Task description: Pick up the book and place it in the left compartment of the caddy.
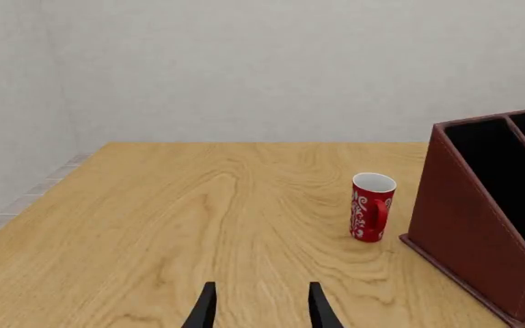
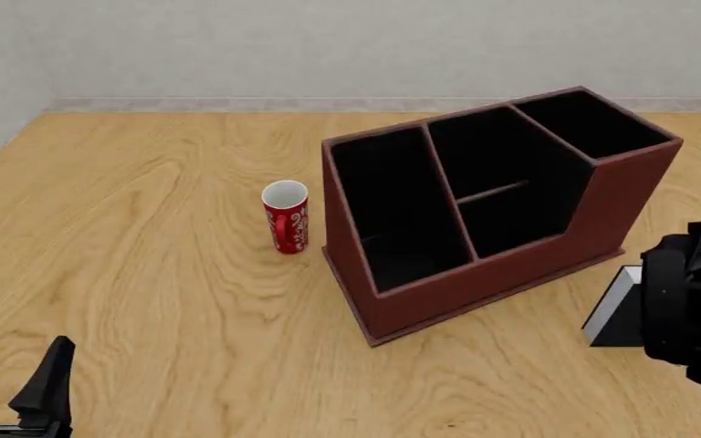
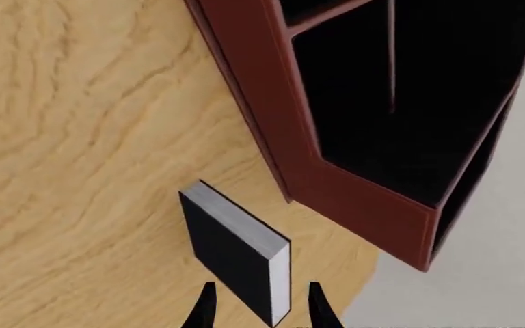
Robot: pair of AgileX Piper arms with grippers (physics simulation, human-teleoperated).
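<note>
Book pickup: approach stage, nothing placed yet

Book stands on the table just beside the caddy, off its right end, partly hidden by the right arm in the front view. Right gripper hovers over it, jaws apart, straddling the book's near end; contact cannot be confirmed. Left gripper is open over bare table, well apart from the red cup. Left compartment holds nothing. Remaining: close, lift, carry, lower in.
</note>
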